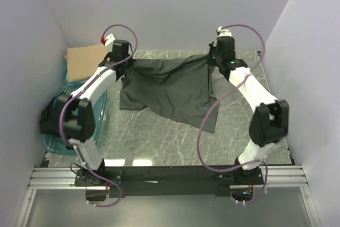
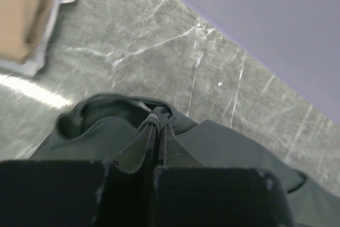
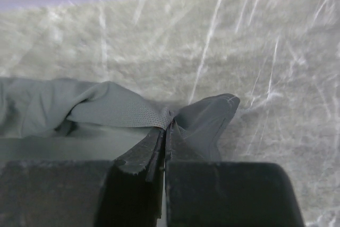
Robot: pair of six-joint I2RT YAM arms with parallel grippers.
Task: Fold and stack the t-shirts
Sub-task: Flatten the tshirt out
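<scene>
A dark charcoal-grey t-shirt (image 1: 170, 86) hangs stretched between my two grippers over the far half of the marble table, its lower part draping onto the table. My left gripper (image 1: 126, 63) is shut on the shirt's left edge; the left wrist view shows the cloth (image 2: 223, 147) pinched at the fingertips (image 2: 157, 122). My right gripper (image 1: 211, 60) is shut on the shirt's right edge; the right wrist view shows a fold of cloth (image 3: 117, 110) bunched at the fingertips (image 3: 169, 126). A tan t-shirt (image 1: 84, 61) lies folded at the far left.
A translucent teal tub (image 1: 56, 136) stands at the left, partly under my left arm. The tan shirt rests over its far end. White walls close in the table at the back and both sides. Marble table (image 1: 159, 142) stretches toward the near rail.
</scene>
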